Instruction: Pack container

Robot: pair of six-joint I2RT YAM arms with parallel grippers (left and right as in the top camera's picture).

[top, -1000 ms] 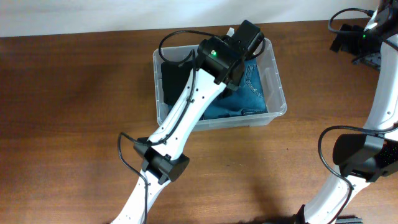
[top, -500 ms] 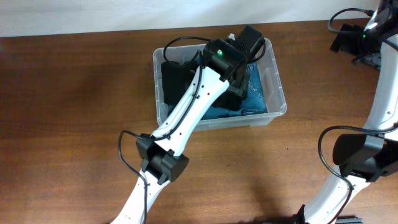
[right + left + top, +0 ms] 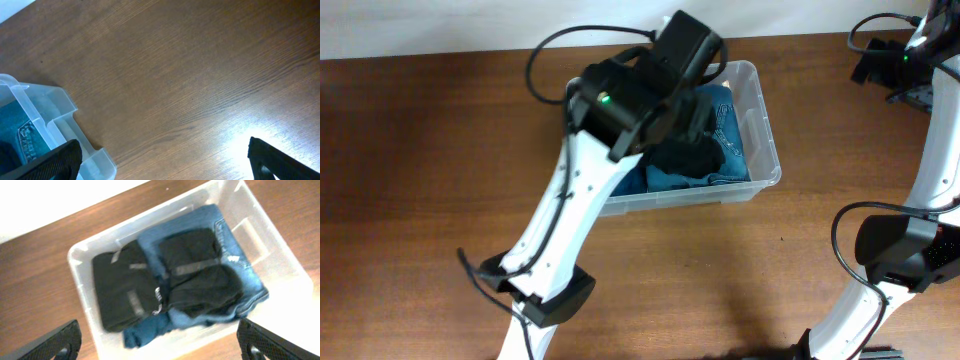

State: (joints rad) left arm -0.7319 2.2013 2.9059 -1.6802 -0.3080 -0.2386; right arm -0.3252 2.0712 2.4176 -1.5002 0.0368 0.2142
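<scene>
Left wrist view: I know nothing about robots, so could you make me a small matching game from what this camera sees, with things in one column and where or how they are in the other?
Things:
1. container
2. jeans
3. black garment
4. left pincer

Descriptions:
a. open and holding nothing, above the bin
b. see-through plastic, with clothes inside
c. blue, partly covered
d. folded, lying on top of the jeans

Pairs: 1-b, 2-c, 3-d, 4-a
</scene>
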